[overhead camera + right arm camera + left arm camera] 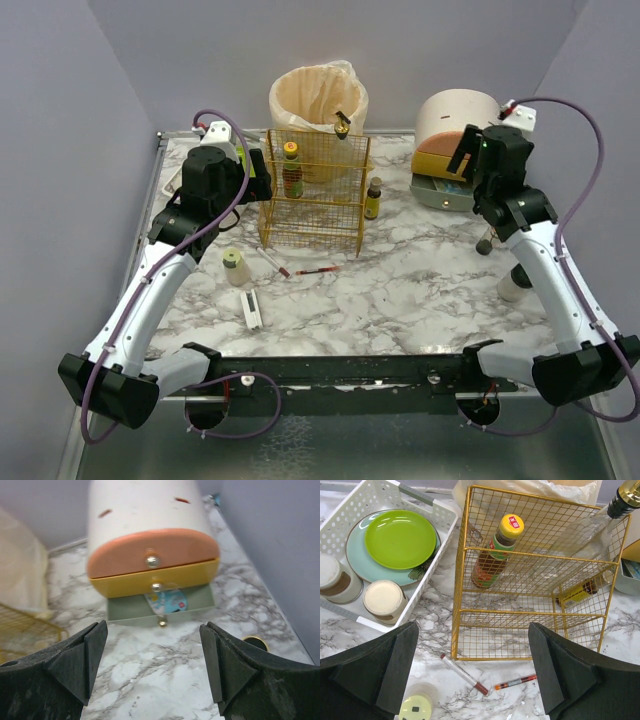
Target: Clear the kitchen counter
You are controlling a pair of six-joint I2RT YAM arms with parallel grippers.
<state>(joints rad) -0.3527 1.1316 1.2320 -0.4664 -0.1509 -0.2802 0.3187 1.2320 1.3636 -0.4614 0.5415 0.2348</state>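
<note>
From above, the marble bench (400, 290) filled the whole work area. A yellow wire rack (315, 190) stood near its far edge, with a lined bin (315, 95) just behind it. A sauce bottle (291, 170) stood inside the rack and a small dark bottle (373, 198) just to its right. A rounded drawer box (445, 120) sat at the far right corner. In front of the rack lay two pens (272, 262) (317, 271), with a small jar (234, 268) and a flat white piece (253, 308) nearby. The left arm (160, 280) reached toward the rack's left side and the right arm (545, 260) toward the drawer box.

In the left wrist view, the left tool (474, 630) hung above the bench with its jaws wide apart and nothing between them. Ahead stood the rack. To the left, a white slotted tray (445, 515) held a green plate (400, 539) on a pale blue plate (357, 550), plus two lidded jars (332, 577) (382, 599).

In the right wrist view, the right tool (152, 645) faced the drawer box, jaws apart and empty. The pink drawer (150, 552) was closed, the yellow drawer (155, 577) stood slightly out, and the green bottom drawer (130, 610) was pulled out, a small packet (167, 600) inside it.
</note>
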